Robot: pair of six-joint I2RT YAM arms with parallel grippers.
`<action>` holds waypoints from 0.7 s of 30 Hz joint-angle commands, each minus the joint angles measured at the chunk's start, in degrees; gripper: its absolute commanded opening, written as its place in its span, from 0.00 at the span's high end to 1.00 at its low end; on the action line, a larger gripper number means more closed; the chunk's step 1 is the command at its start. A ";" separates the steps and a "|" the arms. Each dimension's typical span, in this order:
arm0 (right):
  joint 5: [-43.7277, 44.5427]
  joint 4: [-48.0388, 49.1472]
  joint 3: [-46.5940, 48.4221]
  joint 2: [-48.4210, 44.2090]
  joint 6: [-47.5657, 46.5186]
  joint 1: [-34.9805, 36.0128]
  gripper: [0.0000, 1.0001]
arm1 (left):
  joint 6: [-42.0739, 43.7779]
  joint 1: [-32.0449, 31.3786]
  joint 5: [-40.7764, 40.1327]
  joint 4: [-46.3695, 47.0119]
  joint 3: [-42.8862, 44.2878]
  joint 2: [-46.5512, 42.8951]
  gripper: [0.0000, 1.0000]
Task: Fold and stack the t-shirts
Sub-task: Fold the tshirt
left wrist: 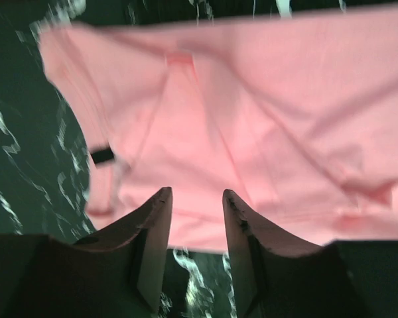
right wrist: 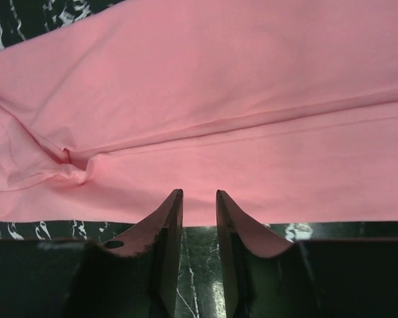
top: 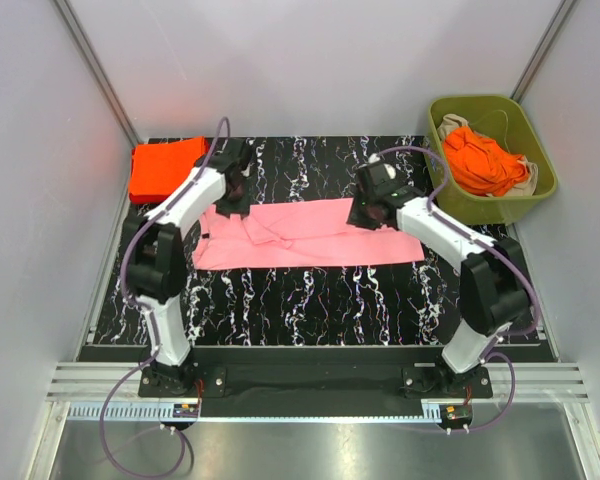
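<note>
A light pink t-shirt [top: 310, 235] is spread centrally, folded lengthwise and wrinkled. A folded orange-red t-shirt [top: 163, 168] is laid far left; crumpled orange-red t-shirts [top: 485, 160] are heaped in a bin [top: 485, 208].

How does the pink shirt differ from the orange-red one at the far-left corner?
The light pink cloth t-shirt lies in a long, wrinkled strip; the bright orange-red cloth t-shirt is a compact folded square. Pink spans far wider than orange-red. Both rest on the black marbled mat.

place: robot lab cell; proof: white panel walls [top: 310, 60]; aluminium rail [top: 90, 382]; black marbled mat [top: 310, 300]
</note>
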 commanded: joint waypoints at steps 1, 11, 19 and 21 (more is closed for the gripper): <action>-2.50 2.56 3.69 3.08 -1.06 4.03 0.67 | -7.26 1.52 8.46 0.88 -8.03 -8.76 0.60; 2.23 2.65 -5.09 2.92 0.79 3.43 0.72 | -12.97 1.61 2.50 5.10 -25.62 -16.51 0.60; 6.63 2.65 -8.78 4.67 -1.94 -0.79 0.73 | -16.76 4.24 -8.31 5.19 -29.32 -13.61 0.60; 7.60 2.74 -9.40 6.07 -2.03 -2.20 0.74 | -17.37 4.42 -9.54 5.19 -30.72 -13.08 0.61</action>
